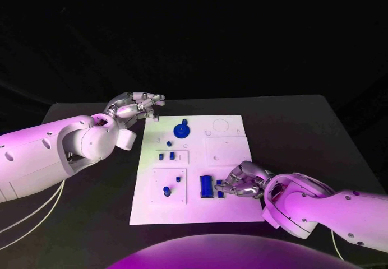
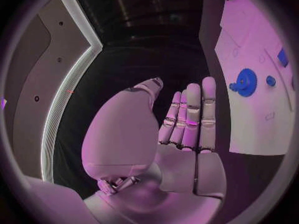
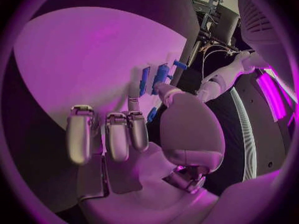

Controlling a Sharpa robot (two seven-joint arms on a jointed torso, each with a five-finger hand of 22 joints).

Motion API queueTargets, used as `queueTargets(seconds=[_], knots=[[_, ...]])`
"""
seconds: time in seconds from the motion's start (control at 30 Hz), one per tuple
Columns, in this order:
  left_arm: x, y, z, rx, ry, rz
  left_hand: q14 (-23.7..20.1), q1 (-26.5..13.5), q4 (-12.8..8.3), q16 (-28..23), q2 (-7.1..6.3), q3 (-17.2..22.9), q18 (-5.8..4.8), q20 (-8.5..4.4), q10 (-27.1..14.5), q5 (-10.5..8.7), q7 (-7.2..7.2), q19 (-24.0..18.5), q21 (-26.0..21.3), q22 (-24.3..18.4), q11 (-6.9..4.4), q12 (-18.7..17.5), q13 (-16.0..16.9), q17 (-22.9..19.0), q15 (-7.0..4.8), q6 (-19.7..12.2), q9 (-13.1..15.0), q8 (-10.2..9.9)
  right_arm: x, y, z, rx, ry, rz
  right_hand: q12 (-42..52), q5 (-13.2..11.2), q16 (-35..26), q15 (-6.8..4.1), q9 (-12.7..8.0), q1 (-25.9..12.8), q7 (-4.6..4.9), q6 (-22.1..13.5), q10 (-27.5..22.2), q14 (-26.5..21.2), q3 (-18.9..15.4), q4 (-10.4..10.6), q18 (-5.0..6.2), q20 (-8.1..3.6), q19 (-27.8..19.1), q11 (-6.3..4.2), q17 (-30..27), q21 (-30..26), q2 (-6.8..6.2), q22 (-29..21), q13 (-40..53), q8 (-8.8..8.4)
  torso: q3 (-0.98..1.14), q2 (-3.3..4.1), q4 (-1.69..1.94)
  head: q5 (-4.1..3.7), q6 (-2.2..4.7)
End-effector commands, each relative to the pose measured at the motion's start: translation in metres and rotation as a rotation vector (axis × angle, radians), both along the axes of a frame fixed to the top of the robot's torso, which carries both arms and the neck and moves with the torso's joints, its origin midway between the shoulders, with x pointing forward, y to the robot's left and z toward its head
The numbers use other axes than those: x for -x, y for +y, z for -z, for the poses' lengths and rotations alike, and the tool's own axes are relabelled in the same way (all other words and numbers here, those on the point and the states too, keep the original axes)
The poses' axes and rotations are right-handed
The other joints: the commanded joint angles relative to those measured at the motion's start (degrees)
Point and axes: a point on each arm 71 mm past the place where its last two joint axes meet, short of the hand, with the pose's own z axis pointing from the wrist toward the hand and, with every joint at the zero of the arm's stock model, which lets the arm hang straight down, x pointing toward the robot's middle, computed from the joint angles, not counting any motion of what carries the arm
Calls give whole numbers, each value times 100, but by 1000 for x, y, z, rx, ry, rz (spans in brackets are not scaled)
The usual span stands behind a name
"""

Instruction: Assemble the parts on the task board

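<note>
White task board (image 1: 226, 210): right robot hand (image 1: 241, 180) hovers by a blue part (image 1: 220, 194) near its edge; left robot hand (image 1: 133, 106) open off-board

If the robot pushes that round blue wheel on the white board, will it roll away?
Probably not. The blue wheel looks to lie flat on the task board, so it would more likely slide. It looks like stiff plastic, likely light. Tipped on edge, it could roll.
</note>
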Motion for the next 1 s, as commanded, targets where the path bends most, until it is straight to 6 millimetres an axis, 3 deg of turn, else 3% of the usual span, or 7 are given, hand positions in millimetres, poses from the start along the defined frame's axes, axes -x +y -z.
queueTargets(seconds=[0.03,0.2,0.4,0.73,1.0], knots=[[0,-2,-1,6,-8,16,-37,61,1,31,12,-29,79,33,-37,4,13,14,-24,-9,19,25,-1,6,4,-52,5,27,1,-1,1,7,8,-25,-16,-1,28,-45,10,191,4,-14,537,533,-70,-37,-92,-51,275,-29,1207,-8,25,1244,1367,-15,-1,-3,-4,0,11],[0,-2,-1,6,-8,17,-37,61,1,31,12,-29,79,33,-37,4,13,14,-24,-9,19,25,-1,6,4,-52,5,27,0,-4,2,19,2,-29,-21,48,23,-63,-15,909,-25,-39,536,531,148,-403,-88,-60,268,-54,1197,-24,225,1240,1367,-68,0,-3,-1,-7,20],[0,-3,-1,6,-8,17,-37,61,1,31,12,-29,79,33,-37,4,13,14,-24,-9,19,25,-1,6,4,-52,5,27,-4,-5,3,28,-9,-19,-15,35,29,-57,-33,881,-11,-16,538,535,230,-354,-90,-60,271,-44,1213,-16,334,1242,1370,-87,0,0,1,-11,35],[0,-3,-1,6,-8,17,-37,61,1,31,12,-29,79,33,-37,4,13,14,-24,-9,19,25,-1,6,4,-52,5,27,-6,-3,4,30,-20,-12,-20,24,33,-54,-35,822,-7,-9,537,537,212,-321,-91,-58,272,-40,1224,-12,307,1243,1368,-90,-5,-2,4,-3,61],[0,-3,-1,6,-9,15,-41,69,7,33,22,-40,79,34,-55,5,13,13,-28,-10,21,30,-3,6,6,-59,8,33,-8,-9,-7,-32,-42,-5,-96,24,-5,-40,-45,690,15,-25,518,516,48,-243,-67,-48,229,-22,1128,-138,126,1210,1338,-116,-5,-22,-8,12,140]])
